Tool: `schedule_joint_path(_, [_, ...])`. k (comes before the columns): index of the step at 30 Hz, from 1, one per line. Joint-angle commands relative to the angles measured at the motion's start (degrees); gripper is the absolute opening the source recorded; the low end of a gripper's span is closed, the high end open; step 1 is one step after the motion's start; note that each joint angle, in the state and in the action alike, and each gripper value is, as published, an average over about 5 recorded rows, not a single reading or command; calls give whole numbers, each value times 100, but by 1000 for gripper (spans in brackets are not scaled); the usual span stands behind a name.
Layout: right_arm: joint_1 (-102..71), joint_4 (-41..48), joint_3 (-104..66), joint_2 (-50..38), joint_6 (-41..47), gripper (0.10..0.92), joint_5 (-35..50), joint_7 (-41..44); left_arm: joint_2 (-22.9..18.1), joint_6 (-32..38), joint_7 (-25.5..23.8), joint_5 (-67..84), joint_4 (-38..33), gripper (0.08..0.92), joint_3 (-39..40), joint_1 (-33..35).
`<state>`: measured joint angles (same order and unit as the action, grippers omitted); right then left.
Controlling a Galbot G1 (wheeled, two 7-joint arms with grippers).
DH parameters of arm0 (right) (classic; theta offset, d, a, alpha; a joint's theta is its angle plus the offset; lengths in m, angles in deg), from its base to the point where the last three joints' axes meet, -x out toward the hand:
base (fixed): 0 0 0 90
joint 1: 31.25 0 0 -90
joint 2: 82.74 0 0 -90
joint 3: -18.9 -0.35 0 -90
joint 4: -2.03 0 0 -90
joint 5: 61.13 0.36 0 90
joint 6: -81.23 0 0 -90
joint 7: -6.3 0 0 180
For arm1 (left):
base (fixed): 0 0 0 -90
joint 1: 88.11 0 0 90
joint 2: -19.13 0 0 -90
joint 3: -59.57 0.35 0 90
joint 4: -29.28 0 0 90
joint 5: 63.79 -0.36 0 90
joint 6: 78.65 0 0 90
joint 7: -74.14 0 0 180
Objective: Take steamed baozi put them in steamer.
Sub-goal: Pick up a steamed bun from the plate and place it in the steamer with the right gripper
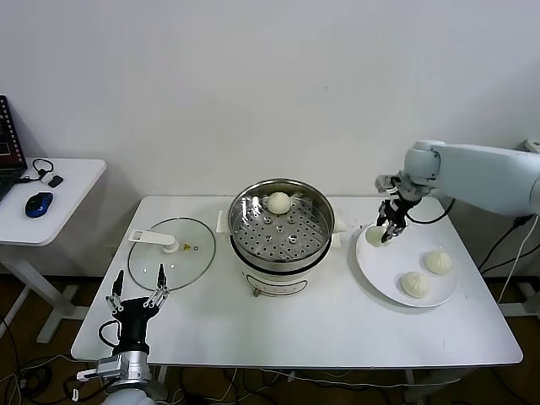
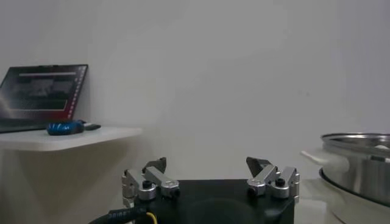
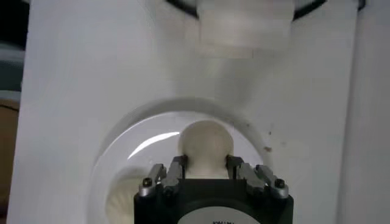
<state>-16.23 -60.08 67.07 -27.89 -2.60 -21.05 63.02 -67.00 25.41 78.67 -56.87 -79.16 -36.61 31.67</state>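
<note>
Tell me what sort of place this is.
Probably a lab or office test room staged as a kitchen task, not a real kitchen. A steamer, glass lid and plate of baozi sit on a plain white table by a bare wall; a side desk holds a laptop and mouse.
</note>
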Motion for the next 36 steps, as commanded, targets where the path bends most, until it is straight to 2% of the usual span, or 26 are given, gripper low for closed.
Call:
schedule_joint_path(1, [1652,-1188,538,200,165,475,948,29,43,-23,-8,54,-49,823,3,1])
schedule_joint_path(9, [1886,-1317,267,828,580,475,1553,-240,67,-33,-15,103,-132,823,29,-5])
schedule_joint_path(20, [833,-497,-390,2028,932,475,1846,-664,37,-20,-21,-24,-193,823,39,-5])
schedule_joint_path(36, [-175,34,-640,2651,1197,475,1932,-1071,33,-22,-25,-21,-185,823,40,-3])
